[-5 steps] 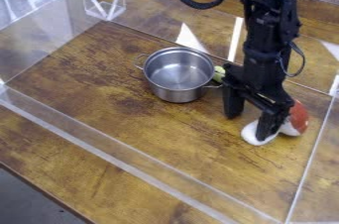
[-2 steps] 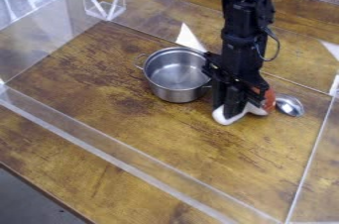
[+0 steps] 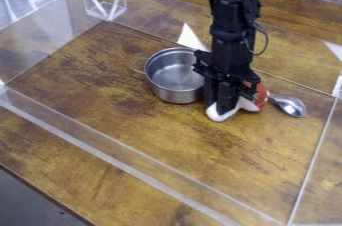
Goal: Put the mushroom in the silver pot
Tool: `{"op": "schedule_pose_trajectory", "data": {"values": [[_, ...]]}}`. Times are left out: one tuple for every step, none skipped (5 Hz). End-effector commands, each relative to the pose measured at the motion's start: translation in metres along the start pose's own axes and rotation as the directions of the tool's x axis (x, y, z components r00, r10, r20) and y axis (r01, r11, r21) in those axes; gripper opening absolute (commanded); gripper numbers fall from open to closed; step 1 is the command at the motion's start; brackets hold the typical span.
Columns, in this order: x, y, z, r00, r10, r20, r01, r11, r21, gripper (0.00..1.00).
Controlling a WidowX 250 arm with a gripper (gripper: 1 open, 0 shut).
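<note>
The silver pot (image 3: 175,75) stands on the wooden table, round, shiny and empty. Just to its right my gripper (image 3: 229,107) points straight down, its dark fingers shut on the mushroom (image 3: 218,114). The white stem shows at the fingertips close to the table, and a bit of reddish cap peeks out on the right side. Whether the mushroom still touches the wood I cannot tell. The arm hides most of it.
A silver spoon (image 3: 291,108) lies on the table right of the gripper. A white paper piece (image 3: 191,37) sits behind the pot. Clear plastic walls (image 3: 80,135) fence the table on all sides.
The gripper closed on the mushroom and carried it left, from the table's right side to just beside the pot. The spoon, earlier covered, now shows.
</note>
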State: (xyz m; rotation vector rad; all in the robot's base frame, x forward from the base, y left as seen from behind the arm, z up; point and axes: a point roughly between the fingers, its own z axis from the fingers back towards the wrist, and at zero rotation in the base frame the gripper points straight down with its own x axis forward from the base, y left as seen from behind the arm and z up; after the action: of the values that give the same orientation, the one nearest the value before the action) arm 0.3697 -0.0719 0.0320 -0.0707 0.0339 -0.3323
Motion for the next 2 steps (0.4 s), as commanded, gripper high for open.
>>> {"op": "schedule_pose_trajectory", "data": {"values": [[-0.0069,0.0033,0.0254,0.998,0.027,0.057,-0.028,1.0,0.005,0.0],[-0.0136,-0.0057,0.0237,0.998,0.019,0.051,-0.019,1.0,-0.006,0.0]]}}
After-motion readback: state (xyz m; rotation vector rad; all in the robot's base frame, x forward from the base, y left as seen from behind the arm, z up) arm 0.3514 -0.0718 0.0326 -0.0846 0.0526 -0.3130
